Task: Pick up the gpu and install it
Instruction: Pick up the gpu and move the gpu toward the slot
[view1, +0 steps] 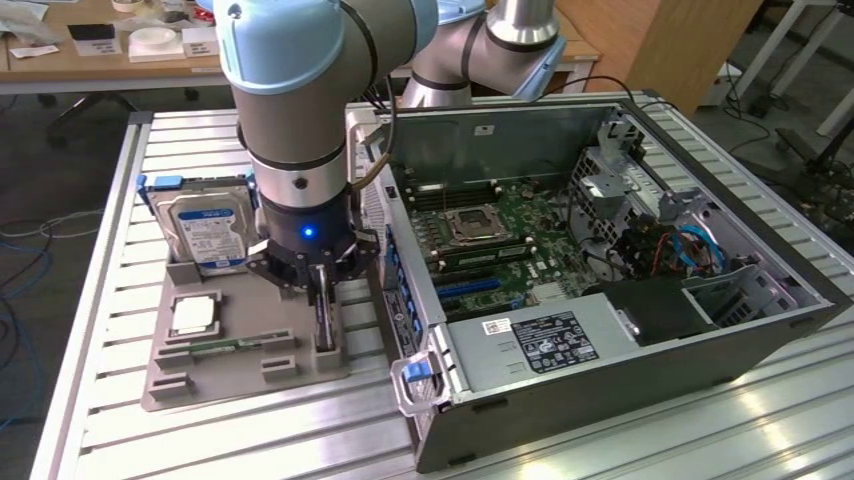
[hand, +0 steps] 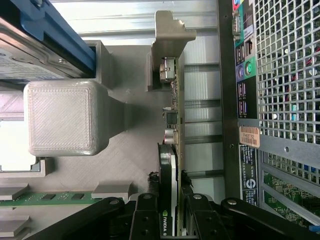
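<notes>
The gpu (view1: 324, 325) stands on its long edge in a slot at the exterior view's right side of the grey parts holder (view1: 240, 372), close beside the open computer case (view1: 747, 300). My gripper (view1: 318, 288) reaches straight down onto it. In the wrist view the black fingers (hand: 148, 212) sit against both faces of the gpu (hand: 167, 160), one on the black cooler side and one on the green board side. The gripper (hand: 169, 202) is shut on the card, and the silver end bracket (hand: 170, 45) points away from the camera. The card still rests in its slot.
A silver hard drive (view1: 207, 230) with a blue-white label stands at the holder's back. A small square chip (view1: 196, 315) and a narrow green memory stick (view1: 227, 347) lie in the holder. The case lies open with its motherboard (view1: 501, 235) and blue slots (view1: 467, 287) facing up.
</notes>
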